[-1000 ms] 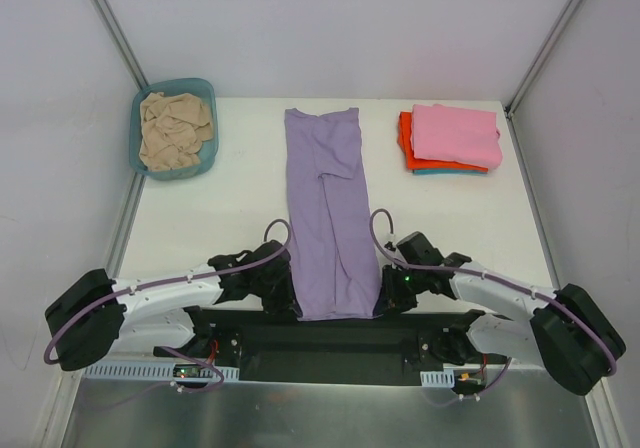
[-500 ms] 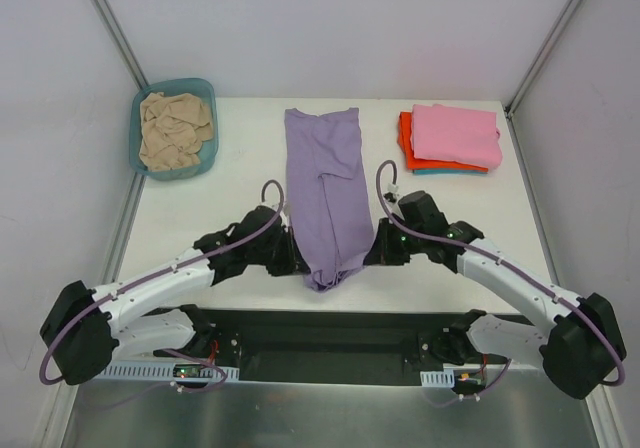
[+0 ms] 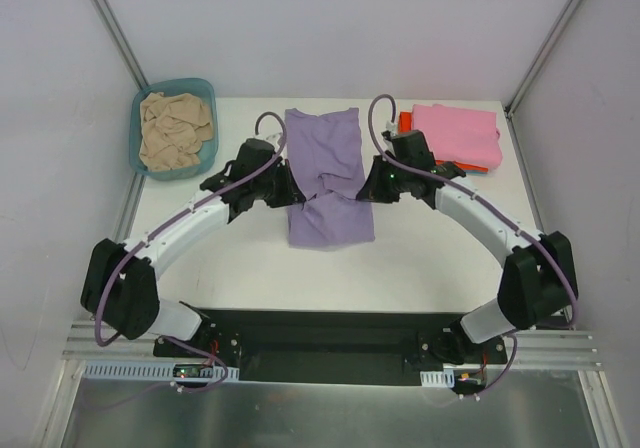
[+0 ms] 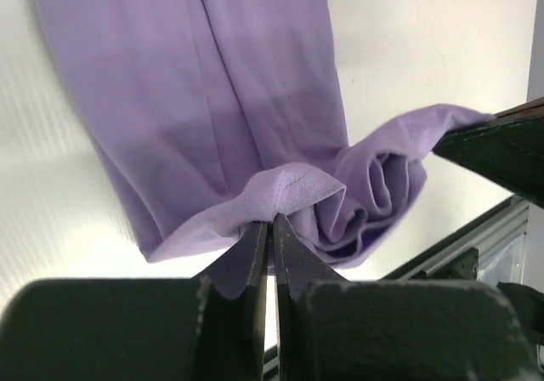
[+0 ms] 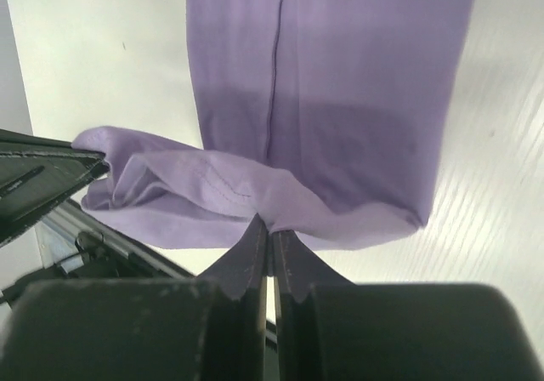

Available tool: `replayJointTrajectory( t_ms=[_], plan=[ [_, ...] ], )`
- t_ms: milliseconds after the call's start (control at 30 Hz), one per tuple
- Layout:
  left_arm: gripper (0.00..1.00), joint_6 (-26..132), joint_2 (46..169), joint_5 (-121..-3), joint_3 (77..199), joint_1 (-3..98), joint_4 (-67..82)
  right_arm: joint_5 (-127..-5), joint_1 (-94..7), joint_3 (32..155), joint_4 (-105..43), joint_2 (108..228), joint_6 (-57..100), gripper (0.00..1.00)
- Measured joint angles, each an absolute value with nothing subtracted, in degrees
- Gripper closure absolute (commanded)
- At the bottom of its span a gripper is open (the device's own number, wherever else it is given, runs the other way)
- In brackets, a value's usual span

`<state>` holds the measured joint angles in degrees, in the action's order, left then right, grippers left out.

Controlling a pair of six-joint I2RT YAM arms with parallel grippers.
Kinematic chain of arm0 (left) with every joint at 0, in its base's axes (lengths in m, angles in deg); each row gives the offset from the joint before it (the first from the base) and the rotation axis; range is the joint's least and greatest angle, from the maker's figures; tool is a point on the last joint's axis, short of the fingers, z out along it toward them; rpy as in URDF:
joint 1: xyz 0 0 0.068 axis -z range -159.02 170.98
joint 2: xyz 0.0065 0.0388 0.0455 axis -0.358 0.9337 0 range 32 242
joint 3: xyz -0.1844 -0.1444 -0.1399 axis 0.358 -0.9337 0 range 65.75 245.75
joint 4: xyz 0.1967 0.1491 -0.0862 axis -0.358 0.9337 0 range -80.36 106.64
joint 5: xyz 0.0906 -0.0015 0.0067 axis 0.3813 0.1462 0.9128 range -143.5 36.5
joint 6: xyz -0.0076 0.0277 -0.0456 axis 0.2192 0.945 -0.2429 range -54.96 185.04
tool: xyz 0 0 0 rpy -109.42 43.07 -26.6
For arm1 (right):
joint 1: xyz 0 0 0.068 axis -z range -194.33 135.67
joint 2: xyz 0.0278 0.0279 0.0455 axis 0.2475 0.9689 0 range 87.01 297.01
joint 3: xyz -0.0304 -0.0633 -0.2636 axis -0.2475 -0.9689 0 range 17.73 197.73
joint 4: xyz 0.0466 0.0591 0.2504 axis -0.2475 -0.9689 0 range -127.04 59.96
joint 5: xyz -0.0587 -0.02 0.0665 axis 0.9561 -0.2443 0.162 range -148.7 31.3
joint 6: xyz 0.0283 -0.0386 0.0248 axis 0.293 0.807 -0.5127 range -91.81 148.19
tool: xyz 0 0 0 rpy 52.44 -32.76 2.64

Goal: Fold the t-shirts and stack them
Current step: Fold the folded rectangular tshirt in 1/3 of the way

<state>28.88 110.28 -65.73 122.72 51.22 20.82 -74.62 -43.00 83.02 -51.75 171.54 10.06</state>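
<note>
A long lavender-purple soft cloth t-shirt (image 3: 322, 138) lies along the middle of the white bench (image 3: 200, 258). Its far end is flat near the far edge, and its near end is raised off the surface and doubled over the rest, so a slack loop of cloth sags between the two grippers. The left gripper (image 3: 291, 184) is clenched on the left corner of the raised hem, its black fingers (image 4: 253, 249) pressed together with a fold of lavender cloth pinched at their tips. The right gripper (image 3: 366, 187) is clamped the same way on the right corner of the hem, with only a thin slit between its jaws. At the far right corner of the bench a folded pink cloth shirt (image 3: 460, 133) rests on top of a folded orange-red cloth shirt (image 3: 404, 120). At the far left corner stands a teal plastic basin (image 3: 185, 84) holding a crumpled beige cloth shirt (image 3: 175, 128).
</note>
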Motion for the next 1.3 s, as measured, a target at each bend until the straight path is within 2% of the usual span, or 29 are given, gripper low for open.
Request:
replayJointTrajectory(
  t_ms=[300,667,900,1000,1033,1067,1133,1167,1233,1267,1300],
  plan=[
    [1.0,33.3,124.6,-69.1,135.7,44.1,20.4,-76.0,-38.3,95.6,-51.2,184.7,11.4,0.98],
    [1.0,34.6,133.8,-69.0,143.0,41.5,20.2,-76.8,-36.5,103.8,-51.3,195.9,13.7,0.97],
    [1.0,35.0,139.9,-65.9,146.9,41.5,20.2,-77.0,-35.7,107.3,-50.3,201.2,14.3,0.92],
    [1.0,35.0,142.7,-64.5,148.8,41.2,20.6,-77.0,-35.0,109.0,-49.3,204.7,13.8,0.85],
    [0.98,34.9,143.6,-64.4,149.5,41.1,20.7,-77.0,-34.8,109.3,-49.2,205.7,13.6,0.84],
    [0.9,34.9,144.8,-64.4,150.5,40.8,21.1,-76.9,-34.6,109.5,-49.2,206.7,13.4,0.8],
    [0.79,34.9,147.0,-64.3,152.4,40.4,21.6,-76.8,-34.2,110.0,-49.2,208.2,13.2,0.67],
    [0.64,34.9,148.0,-63.9,153.2,40.3,22.1,-76.8,-34.0,110.2,-49.3,208.8,13.2,0.54],
    [0.42,34.9,149.4,-63.6,154.5,40.0,23.1,-77.0,-33.6,111.3,-50.3,209.7,13.2,0.37],
    [0.3,34.9,149.9,-63.5,155.1,40.0,23.5,-77.0,-33.5,112.0,-50.8,209.9,13.4,0.16],
    [0.17,34.9,150.1,-63.5,155.5,39.8,23.9,-77.0,-33.4,112.6,-51.4,209.9,13.6,0.07]
  ],
)
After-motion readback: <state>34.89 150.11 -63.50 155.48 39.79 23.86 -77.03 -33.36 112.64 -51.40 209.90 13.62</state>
